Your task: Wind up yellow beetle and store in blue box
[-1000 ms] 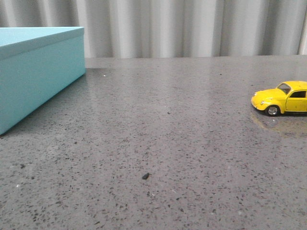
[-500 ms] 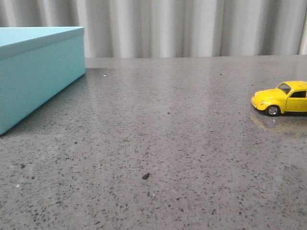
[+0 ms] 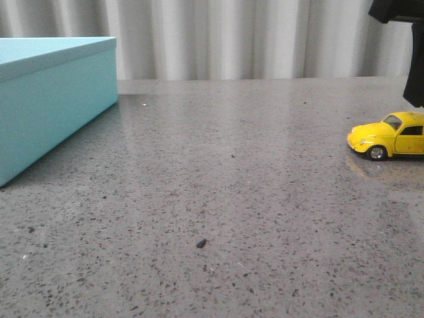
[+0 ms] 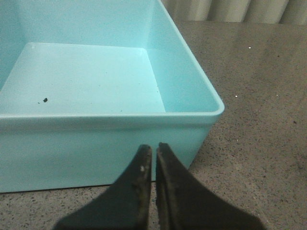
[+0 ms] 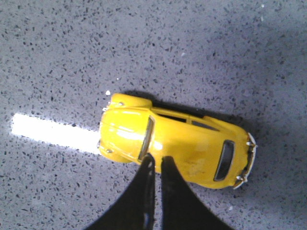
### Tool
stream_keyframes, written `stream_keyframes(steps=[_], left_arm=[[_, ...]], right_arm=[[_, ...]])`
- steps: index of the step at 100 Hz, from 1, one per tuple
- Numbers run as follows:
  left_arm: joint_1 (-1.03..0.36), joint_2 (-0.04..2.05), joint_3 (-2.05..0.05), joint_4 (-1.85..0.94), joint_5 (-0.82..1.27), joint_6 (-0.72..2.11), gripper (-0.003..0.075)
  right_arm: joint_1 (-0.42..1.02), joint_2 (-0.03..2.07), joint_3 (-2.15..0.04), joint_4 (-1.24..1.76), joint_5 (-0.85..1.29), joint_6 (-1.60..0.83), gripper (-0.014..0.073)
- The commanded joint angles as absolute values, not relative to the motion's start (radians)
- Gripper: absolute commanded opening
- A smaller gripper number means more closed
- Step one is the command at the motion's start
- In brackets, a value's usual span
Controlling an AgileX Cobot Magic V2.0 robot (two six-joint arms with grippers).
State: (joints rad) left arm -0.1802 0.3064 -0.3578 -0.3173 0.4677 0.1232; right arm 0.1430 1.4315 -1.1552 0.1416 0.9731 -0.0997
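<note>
No writing or brand mark is readable anywhere. The yellow beetle point(image 3: 391, 136), glossy and rounded with chrome bumpers, sits on the speckled grey stone surface point(image 3: 232, 199) at its right edge, well apart from the matte blue box point(image 3: 50, 99). The right gripper point(image 5: 156, 165) hovers above it, clenched empty. The left gripper point(image 4: 153, 160) is likewise clenched beside the box's rim.
</note>
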Motion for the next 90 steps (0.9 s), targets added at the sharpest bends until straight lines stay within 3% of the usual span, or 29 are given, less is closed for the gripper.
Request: stream_keyframes(steps=[1, 90], left_arm=[[-0.183, 0.322, -0.393, -0.329, 0.405, 0.126, -0.0021], [-0.183, 0.322, -0.393, -0.329, 0.405, 0.126, -0.0021]], right_arm=[[0.144, 1.414, -1.19, 0.131, 0.934, -0.108, -0.0052], [0.144, 1.492, -1.19, 0.102, 0.921, -0.108, -0.0052]])
